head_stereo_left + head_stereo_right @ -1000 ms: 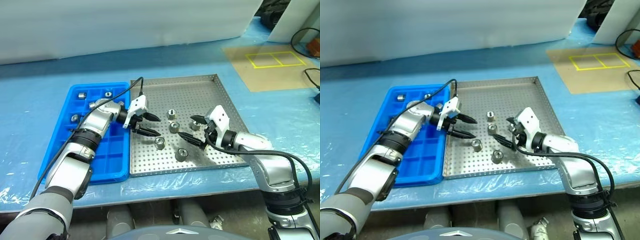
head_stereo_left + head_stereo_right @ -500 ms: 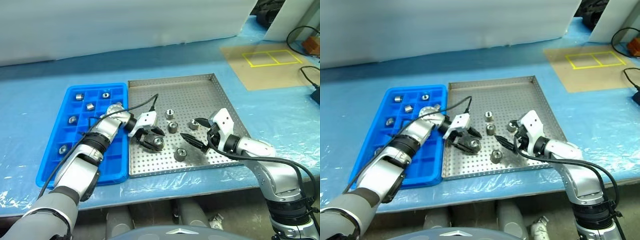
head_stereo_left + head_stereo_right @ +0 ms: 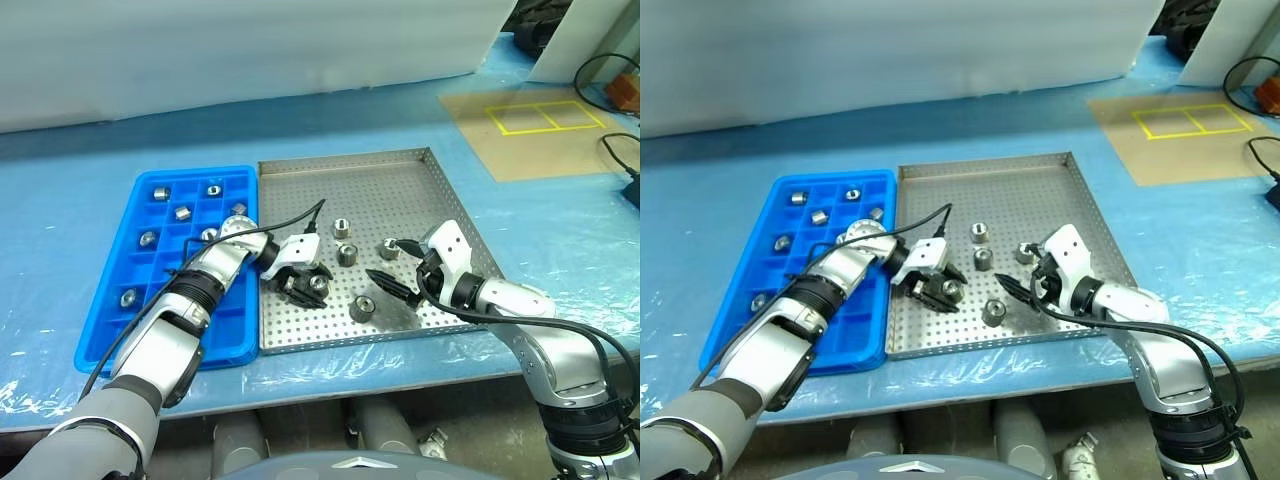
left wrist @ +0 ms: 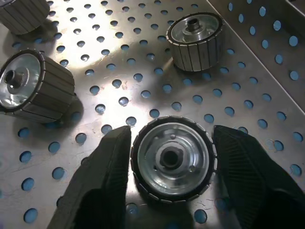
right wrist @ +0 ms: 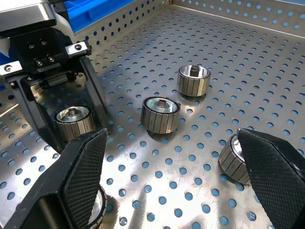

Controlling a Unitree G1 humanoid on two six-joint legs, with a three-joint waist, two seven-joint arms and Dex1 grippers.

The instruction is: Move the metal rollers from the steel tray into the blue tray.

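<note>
The steel tray [image 3: 380,185] holds several metal rollers. My left gripper [image 3: 305,281] reaches in from the blue tray side and is closing on one roller [image 4: 172,160] that stands on the perforated floor, a finger [image 4: 107,167] at each side. Two others [image 4: 195,34] [image 4: 26,86] stand just beyond it. To the right, my right gripper [image 3: 393,264] is open above the tray floor, with one roller [image 3: 389,249] near its far finger and another [image 3: 362,308] near its close finger. The blue tray [image 3: 225,320] to the left holds several rollers [image 3: 182,212] in its compartments.
A brown board with yellow tape lines [image 3: 530,125] lies at the back right on the blue-covered table. Black cables [image 3: 612,70] run along the right edge. A pale wall panel [image 3: 250,50] stands behind the trays.
My left gripper came down from above the tray's left part onto a roller and is closing its fingers around it. The right gripper stayed open in about the same place.
</note>
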